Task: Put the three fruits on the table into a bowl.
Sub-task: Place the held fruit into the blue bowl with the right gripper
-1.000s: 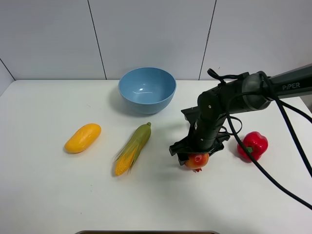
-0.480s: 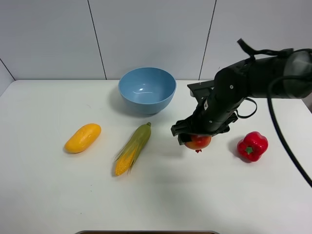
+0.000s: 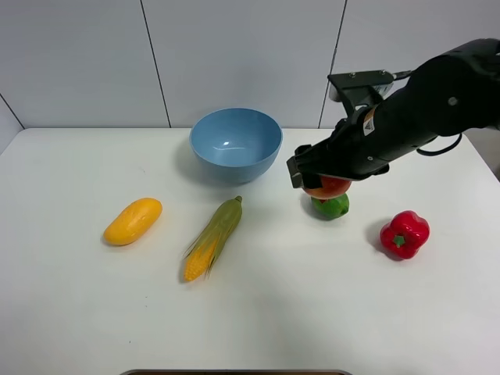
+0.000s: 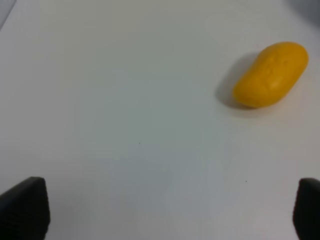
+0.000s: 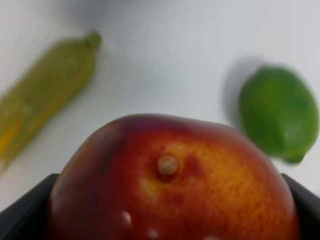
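My right gripper is shut on the red-yellow pomegranate and holds it in the air, right of the light-blue bowl. The pomegranate fills the lower half of the right wrist view. The green lime lies on the white table just below it and also shows in the right wrist view. The yellow-orange mango lies at the left and shows in the left wrist view. My left gripper is open over bare table, well apart from the mango; it is out of the exterior view.
A green-husked corn cob lies between the mango and the lime, in front of the bowl. A red bell pepper stands at the right. The bowl holds nothing.
My right gripper has risen off the table with the pomegranate and moved back, toward the far side. The lime it had hidden now shows. Nothing else moved.
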You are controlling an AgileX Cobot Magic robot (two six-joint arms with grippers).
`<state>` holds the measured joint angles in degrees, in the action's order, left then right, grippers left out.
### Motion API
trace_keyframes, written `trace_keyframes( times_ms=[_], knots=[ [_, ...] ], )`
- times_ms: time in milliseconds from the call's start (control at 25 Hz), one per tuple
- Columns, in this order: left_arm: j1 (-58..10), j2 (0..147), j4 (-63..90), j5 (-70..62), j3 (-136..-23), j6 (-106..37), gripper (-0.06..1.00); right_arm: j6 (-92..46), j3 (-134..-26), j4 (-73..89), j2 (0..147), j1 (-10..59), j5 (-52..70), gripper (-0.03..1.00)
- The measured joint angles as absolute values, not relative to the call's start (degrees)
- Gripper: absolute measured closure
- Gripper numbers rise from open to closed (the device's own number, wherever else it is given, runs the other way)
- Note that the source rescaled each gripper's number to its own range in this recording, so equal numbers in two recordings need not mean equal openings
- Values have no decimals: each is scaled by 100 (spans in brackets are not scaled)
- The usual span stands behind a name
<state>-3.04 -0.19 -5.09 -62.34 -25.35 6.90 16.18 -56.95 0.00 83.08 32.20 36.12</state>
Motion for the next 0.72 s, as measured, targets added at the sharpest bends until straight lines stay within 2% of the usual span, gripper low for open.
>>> trace_keyframes(
  times_ms=[360,720],
  knots=[
    [-304,-19,-509,-6234,-2535,690,-6,1618,-5871,-203,7966,3220,2830,63],
    [-304,-19,-509,-6234,-2535,690,-6,1596,-7195,-709,8350,3220,2658,63]
  ],
)
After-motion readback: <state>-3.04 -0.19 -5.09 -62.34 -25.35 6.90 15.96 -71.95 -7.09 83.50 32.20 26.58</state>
